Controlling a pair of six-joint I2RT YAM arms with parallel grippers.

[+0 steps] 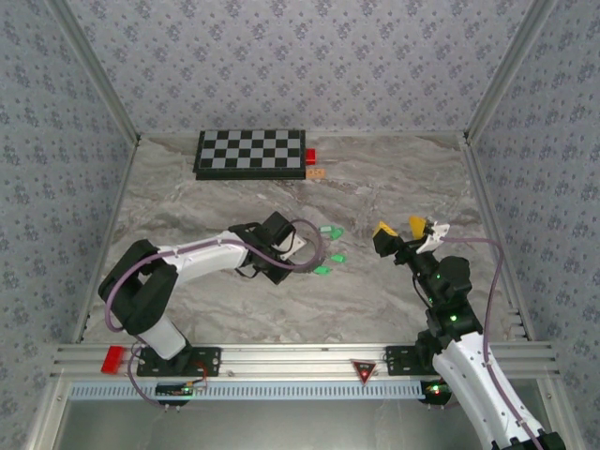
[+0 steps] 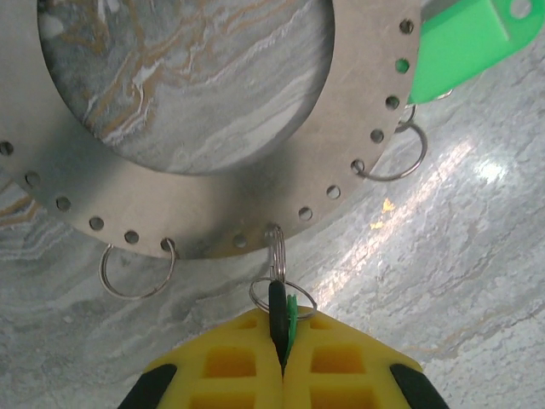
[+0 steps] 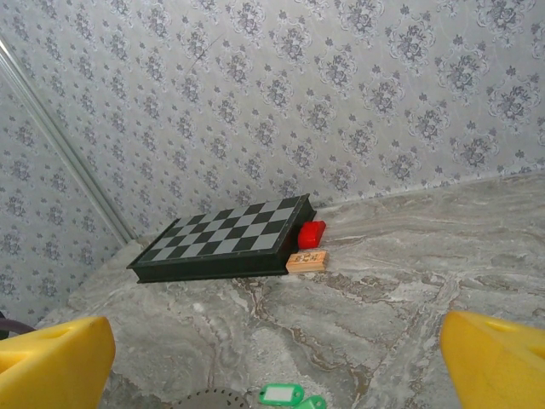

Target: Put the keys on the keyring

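In the left wrist view the keyring (image 2: 213, 209) is a flat grey ring with small holes along its band, lying on the marble. My left gripper (image 2: 283, 331) is shut on a key (image 2: 290, 313), seen edge-on as a thin green and dark sliver. A small wire loop (image 2: 281, 256) joins that key to a hole in the band. Another green key (image 2: 464, 43) lies at the ring's upper right. From above, the left gripper (image 1: 281, 239) sits beside four green keys (image 1: 330, 258). My right gripper (image 1: 400, 228) hangs open above the table, nothing between its fingers (image 3: 51, 362).
A chessboard (image 1: 250, 153) lies at the back of the table with a small red block (image 1: 310, 157) and a tan piece (image 1: 317, 173) at its right end. Two empty wire loops (image 2: 136, 273) hang from the keyring. Patterned walls enclose the table.
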